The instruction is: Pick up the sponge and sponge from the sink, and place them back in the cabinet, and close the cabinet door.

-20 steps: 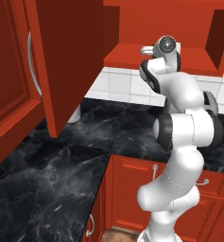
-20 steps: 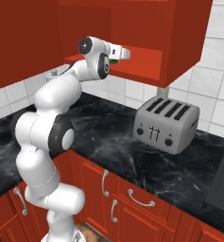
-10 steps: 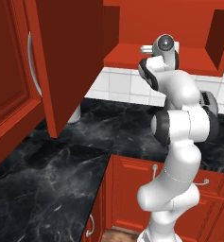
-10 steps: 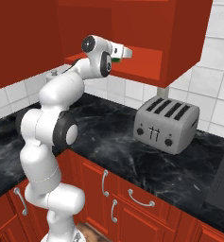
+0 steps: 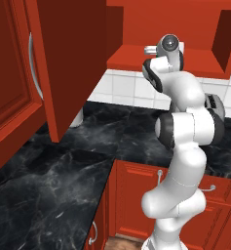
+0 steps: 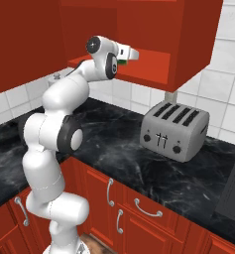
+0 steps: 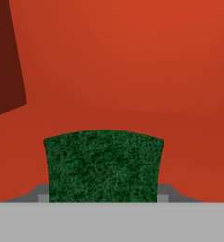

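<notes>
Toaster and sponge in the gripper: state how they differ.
The toaster is silver and smooth; the sponge shows a dark green, grainy face. The toaster stands on the black counter; the sponge is held up at the red cabinet shelf by the gripper.

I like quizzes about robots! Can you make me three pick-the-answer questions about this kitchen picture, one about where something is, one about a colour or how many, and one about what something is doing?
1. Where is the toaster?
A. On the black counter
B. Inside the cabinet
C. On the floor

2. How many slots are on top of the toaster?
A. Two
B. Four
C. Six

3. What is the gripper doing?
A. Hanging open over the counter
B. Shut on the sponge at the cabinet shelf
C. Pressing the toaster

Answers:
1. A, it stands on the dark stone by the tiled wall.
2. B, four long slots show in the right base view.
3. B, the hand view shows the dark green sponge at the fingertips over the red shelf.
</notes>
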